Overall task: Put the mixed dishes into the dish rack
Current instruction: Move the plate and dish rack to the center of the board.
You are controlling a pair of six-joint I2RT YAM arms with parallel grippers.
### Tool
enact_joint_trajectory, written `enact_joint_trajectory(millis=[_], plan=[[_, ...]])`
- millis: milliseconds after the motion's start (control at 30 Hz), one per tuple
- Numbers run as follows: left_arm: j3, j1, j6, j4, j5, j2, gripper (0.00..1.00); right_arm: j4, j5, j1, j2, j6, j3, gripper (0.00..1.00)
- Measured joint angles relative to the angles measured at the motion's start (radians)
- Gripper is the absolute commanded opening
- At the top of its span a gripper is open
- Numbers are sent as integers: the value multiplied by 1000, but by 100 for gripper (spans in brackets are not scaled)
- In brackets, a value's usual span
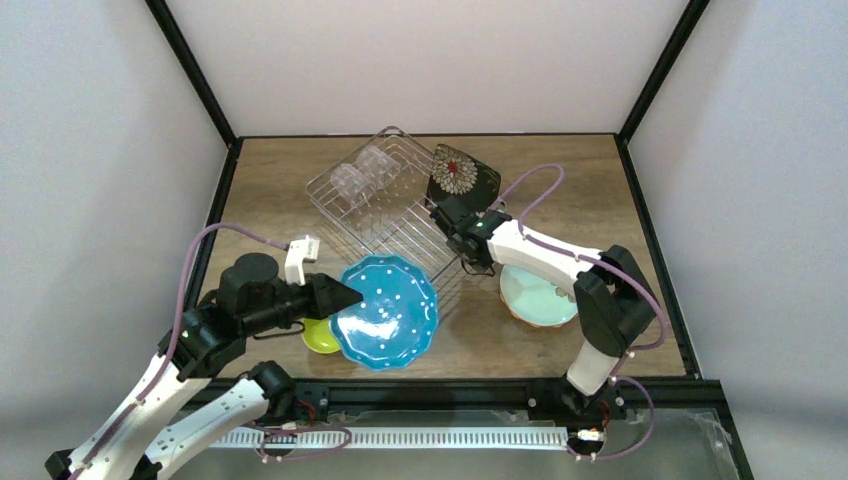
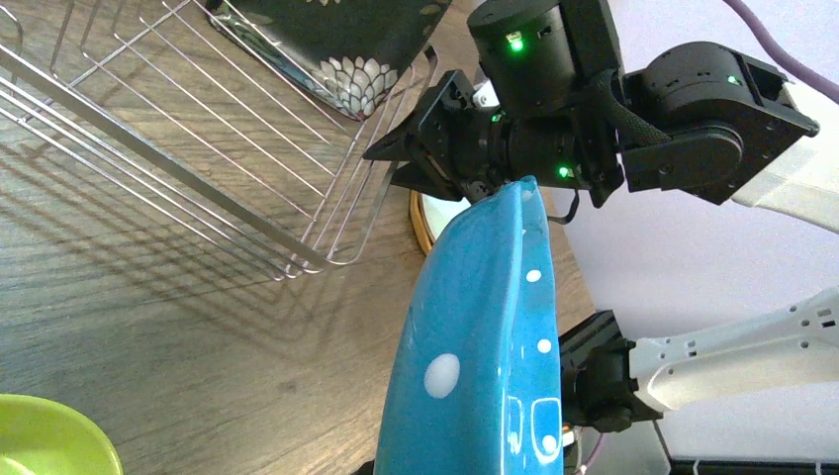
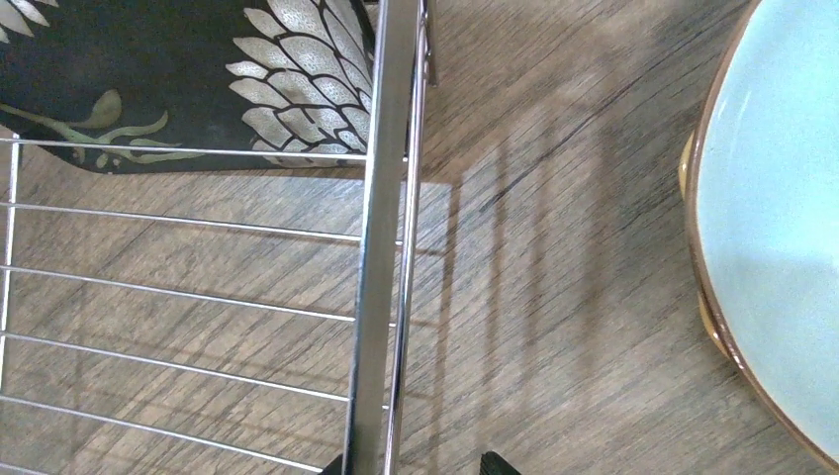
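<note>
- Step in hand: the teal plate [image 1: 390,315] is on its way to the dish rack [image 1: 397,226]. It's not in yet. It's off the table, tilted, just beside the rack's near corner.
- Left gripper [image 1: 345,296]: closed down on the plate's left edge, jaws partway in, gripping the rim only.
- Right gripper [image 2: 401,163]: jaws apart, holding nothing. It hangs at the rack's right rim, and in its wrist view the rim wire runs down between the fingertips.
- Looks loaded already: the clear glass [image 1: 355,178] lies among the far-left prongs, and the black floral plate [image 1: 462,170] is tilted in the far-right corner.
- On the table: the mint plate [image 1: 535,295] sits right of the rack under the right arm, with what looks like the orange plate [image 3: 704,315] beneath it. The yellow-green bowl [image 1: 318,338] is beside the left gripper.
- Next move, my read: stand the teal plate edge-on to the prongs, carry it over the low rim and lower it into a free near slot.
- The right gripper sits close to that path, so you'd want it clear first.
- An edge grip on glazed ware may let the plate swing, so go slow.
</note>
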Motion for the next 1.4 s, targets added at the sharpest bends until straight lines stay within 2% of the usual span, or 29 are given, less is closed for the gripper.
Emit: enact_joint_trajectory(millis=[400, 733, 867, 1100, 1300, 1400], plan=[[0, 0, -12, 0, -4, -6, 3, -21, 19, 0, -119, -86, 0, 83], [0, 0, -35, 26, -14, 2, 3, 20, 56, 0, -209, -288, 77, 84], [0, 0, -38, 64, -24, 39, 3, 121, 41, 0, -348, -404, 18, 80], [51, 0, -13, 106, -45, 217, 3, 340, -74, -2, -627, -637, -143, 77], [148, 4, 20, 172, -40, 376, 3, 424, -231, -37, -655, -782, -165, 77], [195, 42, 35, 204, 2, 435, 3, 450, -324, -91, -665, -829, -209, 78]])
